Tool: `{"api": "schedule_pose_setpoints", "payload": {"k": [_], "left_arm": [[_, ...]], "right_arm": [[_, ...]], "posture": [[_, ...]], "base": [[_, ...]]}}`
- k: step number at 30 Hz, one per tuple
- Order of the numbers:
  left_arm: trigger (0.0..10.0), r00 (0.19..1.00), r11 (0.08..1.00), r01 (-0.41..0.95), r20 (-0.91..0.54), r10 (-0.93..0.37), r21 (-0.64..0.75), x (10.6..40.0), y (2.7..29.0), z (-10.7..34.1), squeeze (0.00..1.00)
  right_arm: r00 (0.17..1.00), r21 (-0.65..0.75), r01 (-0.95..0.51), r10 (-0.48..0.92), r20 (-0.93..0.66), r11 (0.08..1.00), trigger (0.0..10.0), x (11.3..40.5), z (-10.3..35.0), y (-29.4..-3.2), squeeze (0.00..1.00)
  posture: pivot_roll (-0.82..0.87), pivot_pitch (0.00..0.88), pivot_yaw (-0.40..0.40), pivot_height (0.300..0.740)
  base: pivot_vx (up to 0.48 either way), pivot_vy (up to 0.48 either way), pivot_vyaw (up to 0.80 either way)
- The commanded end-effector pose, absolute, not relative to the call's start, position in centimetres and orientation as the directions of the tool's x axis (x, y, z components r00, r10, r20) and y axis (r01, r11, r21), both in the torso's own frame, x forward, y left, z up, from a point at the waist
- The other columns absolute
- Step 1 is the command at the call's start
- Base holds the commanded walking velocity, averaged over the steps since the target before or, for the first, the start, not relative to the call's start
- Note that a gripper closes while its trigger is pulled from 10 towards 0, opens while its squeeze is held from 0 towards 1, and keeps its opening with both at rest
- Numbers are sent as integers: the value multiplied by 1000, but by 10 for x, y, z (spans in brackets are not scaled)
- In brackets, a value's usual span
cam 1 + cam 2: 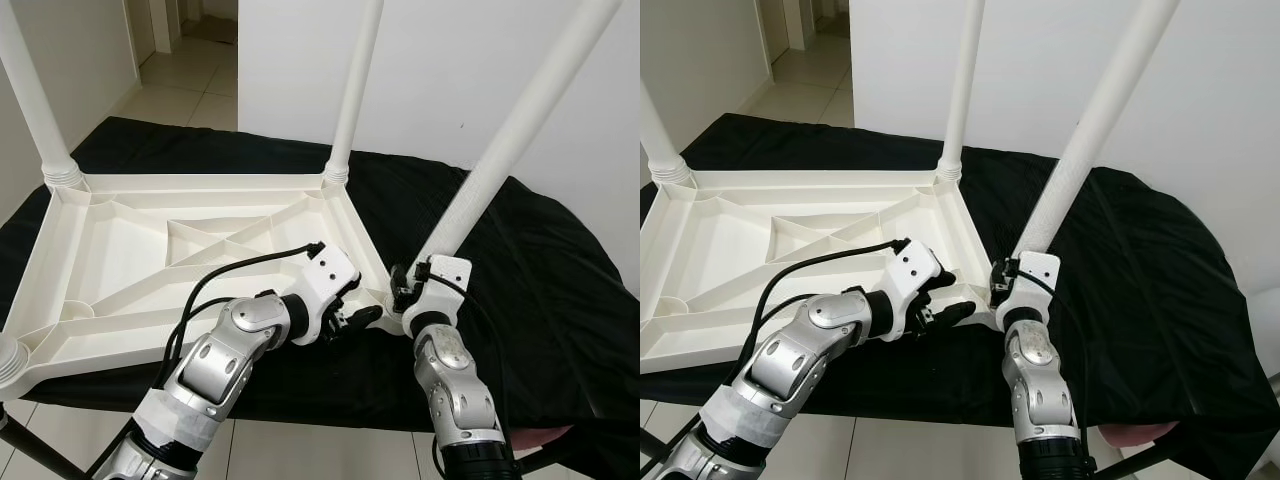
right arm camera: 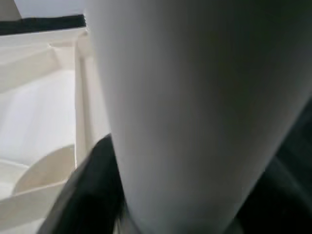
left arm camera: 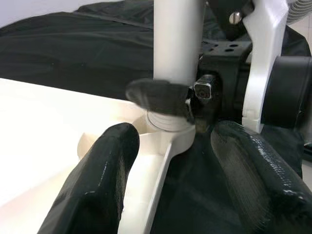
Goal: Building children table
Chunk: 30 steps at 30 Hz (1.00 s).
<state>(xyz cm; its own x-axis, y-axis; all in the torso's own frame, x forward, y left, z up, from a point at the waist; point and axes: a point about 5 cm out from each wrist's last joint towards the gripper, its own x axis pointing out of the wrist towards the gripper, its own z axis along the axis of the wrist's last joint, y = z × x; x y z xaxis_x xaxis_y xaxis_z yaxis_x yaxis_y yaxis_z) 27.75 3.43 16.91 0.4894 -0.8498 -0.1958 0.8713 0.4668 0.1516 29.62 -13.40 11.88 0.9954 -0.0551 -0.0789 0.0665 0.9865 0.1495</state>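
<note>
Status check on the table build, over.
Right gripper shut on white leg at near corner socket. Left gripper open beside it, over upturned tabletop. Nothing obstructing.

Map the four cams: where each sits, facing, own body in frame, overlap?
Left eye: head, looking down at upturned tabletop on black cloth; both arms show.
Right eye: same head, same scene, shifted sideways.
Left wrist: along the open left hand toward the leg base and the right hand.
Right wrist: pressed against the near-right leg; one black finger shows.
Shared: that leg.
</note>
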Motion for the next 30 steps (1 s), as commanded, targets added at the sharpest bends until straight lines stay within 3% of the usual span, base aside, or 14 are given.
{"api": "schedule_pose_setpoints", "payload": {"k": [1, 3, 4, 7, 8, 12, 19, 22, 30], "left_arm": [[10000, 476, 454, 879, -191, -859, 146, 276, 33, 169, 0], [10000, 476, 455, 878, -191, -858, 145, 276, 33, 170, 0], [10000, 477, 456, 878, -190, -858, 143, 276, 33, 170, 0], [10000, 477, 457, 878, -189, -858, 141, 276, 32, 170, 0], [10000, 475, 456, 879, -189, -860, 138, 275, 31, 169, 0], [10000, 457, 440, 889, -189, -869, 125, 268, 25, 166, 0], [10000, 451, 435, 892, -185, -873, 121, 267, 23, 167, 0], [10000, 446, 433, 895, -178, -877, 108, 265, 19, 165, 0], [10000, 446, 435, 895, -176, -878, 99, 262, 17, 163, 0]], "right_arm": [[996, 197, 47, -32, -82, 979, 10000, 293, 115, -124, 1000], [998, 188, 32, -21, -61, 982, 10000, 294, 118, -124, 1000], [1000, 164, 2, 3, -30, 986, 10000, 294, 121, -126, 412], [1000, 146, -19, 21, -11, 989, 10000, 294, 124, -128, 412], [999, 140, -49, 49, 3, 989, 10000, 294, 125, -131, 0], [981, 71, -191, 188, 50, 979, 10000, 293, 129, -144, 0], [964, 31, -263, 261, 55, 964, 10000, 293, 129, -153, 0], [936, -50, -346, 348, 47, 937, 10000, 303, 125, -177, 0], [897, -68, -439, 441, 17, 896, 10000, 312, 119, -181, 0]], "posture": [[5, 0, -120, 740], [3, 0, -120, 740], [3, 0, -119, 740], [3, 0, -119, 740], [3, 0, -120, 740], [-5, 0, -113, 740], [-7, 0, -113, 740], [-8, 0, -110, 740], [-2, 0, -111, 740]], "base": [[0, 0, 0], [0, 0, 0], [0, 0, 0], [0, 0, 0], [0, 0, 0], [0, 0, 0], [0, 0, 0], [0, 0, 0], [0, 0, 0]]}}
